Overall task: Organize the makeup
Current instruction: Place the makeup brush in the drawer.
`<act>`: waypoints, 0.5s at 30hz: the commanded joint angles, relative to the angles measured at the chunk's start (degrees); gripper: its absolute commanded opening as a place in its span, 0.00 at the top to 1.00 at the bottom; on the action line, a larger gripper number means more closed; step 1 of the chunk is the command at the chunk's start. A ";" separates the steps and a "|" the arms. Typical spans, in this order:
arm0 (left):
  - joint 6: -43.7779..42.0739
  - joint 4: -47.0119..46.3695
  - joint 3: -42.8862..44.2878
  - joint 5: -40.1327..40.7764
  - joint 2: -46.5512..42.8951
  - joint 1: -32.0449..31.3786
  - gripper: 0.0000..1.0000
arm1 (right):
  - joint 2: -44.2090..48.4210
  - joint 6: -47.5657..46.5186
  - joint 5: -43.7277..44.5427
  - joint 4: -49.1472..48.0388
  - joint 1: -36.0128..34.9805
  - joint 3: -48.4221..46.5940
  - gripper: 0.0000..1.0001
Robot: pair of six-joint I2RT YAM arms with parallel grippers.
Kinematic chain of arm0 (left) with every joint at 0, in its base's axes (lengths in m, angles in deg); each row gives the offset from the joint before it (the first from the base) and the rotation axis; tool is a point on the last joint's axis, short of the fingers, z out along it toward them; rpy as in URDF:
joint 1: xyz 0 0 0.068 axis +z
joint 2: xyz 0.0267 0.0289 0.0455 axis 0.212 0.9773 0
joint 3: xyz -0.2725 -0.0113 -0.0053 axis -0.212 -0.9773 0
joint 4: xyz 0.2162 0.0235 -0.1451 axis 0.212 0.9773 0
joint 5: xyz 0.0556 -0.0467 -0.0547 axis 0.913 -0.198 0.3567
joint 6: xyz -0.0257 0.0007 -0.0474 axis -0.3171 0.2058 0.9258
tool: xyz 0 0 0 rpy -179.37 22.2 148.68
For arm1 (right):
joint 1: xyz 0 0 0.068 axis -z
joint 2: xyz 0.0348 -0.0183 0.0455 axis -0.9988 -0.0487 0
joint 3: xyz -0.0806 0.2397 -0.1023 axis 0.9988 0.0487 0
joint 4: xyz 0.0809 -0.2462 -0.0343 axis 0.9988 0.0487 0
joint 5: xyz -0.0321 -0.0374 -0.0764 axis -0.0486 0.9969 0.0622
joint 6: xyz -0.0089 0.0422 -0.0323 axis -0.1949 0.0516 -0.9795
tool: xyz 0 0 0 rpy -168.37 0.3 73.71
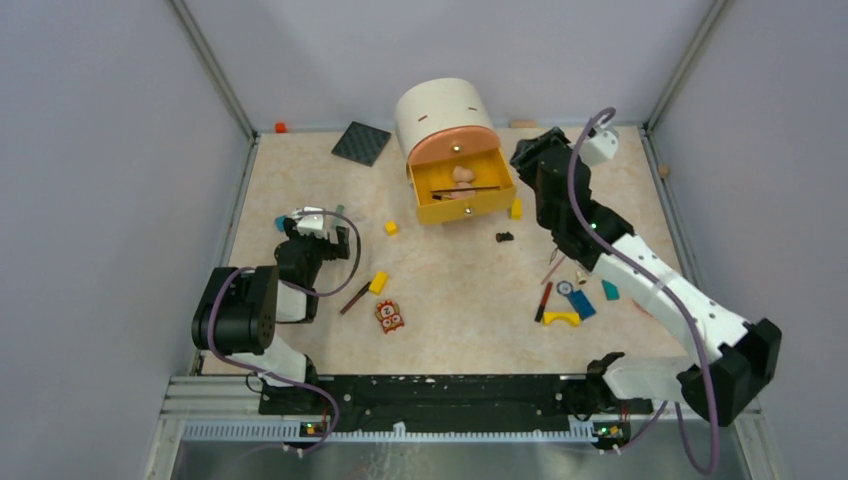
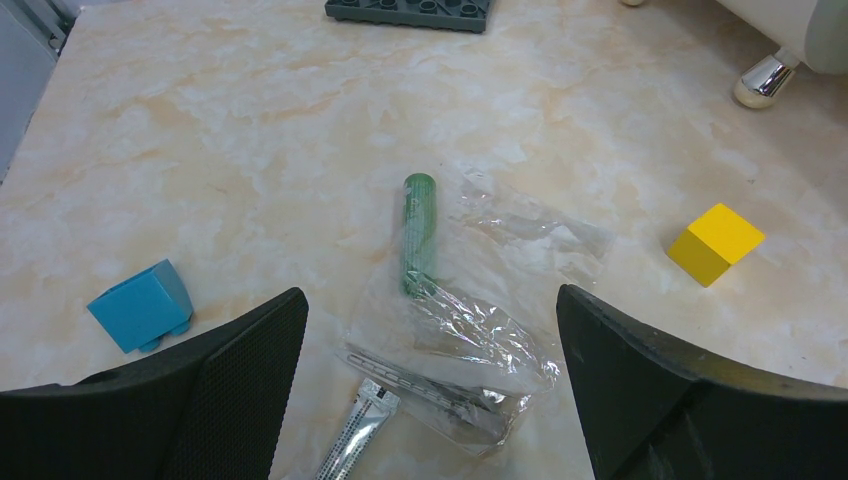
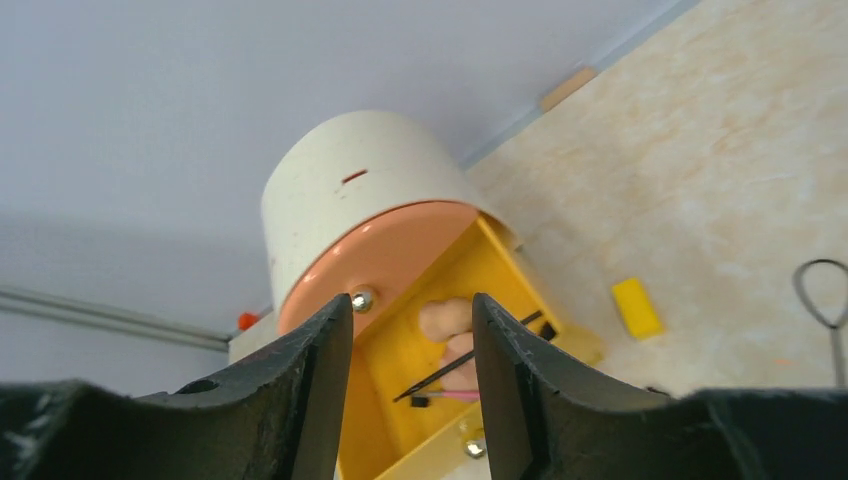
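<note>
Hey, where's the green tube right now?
Left wrist view: the green tube lies on the table's left side, ahead of the open left tool, against a clear wrapper, between a blue block and a yellow cube.

Wrapper against green tube; blue block, yellow cube well apart.

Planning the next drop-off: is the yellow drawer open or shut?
Open. The yellow drawer sticks out from the white cabinet, and a thin dark stick and pinkish items show inside it.
</note>
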 commanded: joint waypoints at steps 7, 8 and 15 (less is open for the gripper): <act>0.06 -3.32 -0.69 0.22 0.55 -0.19 0.01 | 11.77 -3.87 -3.29 16.97 10.94 11.92 0.50; 0.07 -3.32 -0.70 0.21 0.60 -0.20 0.01 | 11.68 -3.88 -4.66 17.94 11.93 12.71 0.50; 0.10 -3.30 -0.69 0.26 0.56 -0.20 0.01 | 7.05 -4.01 -13.32 21.58 17.63 17.38 0.49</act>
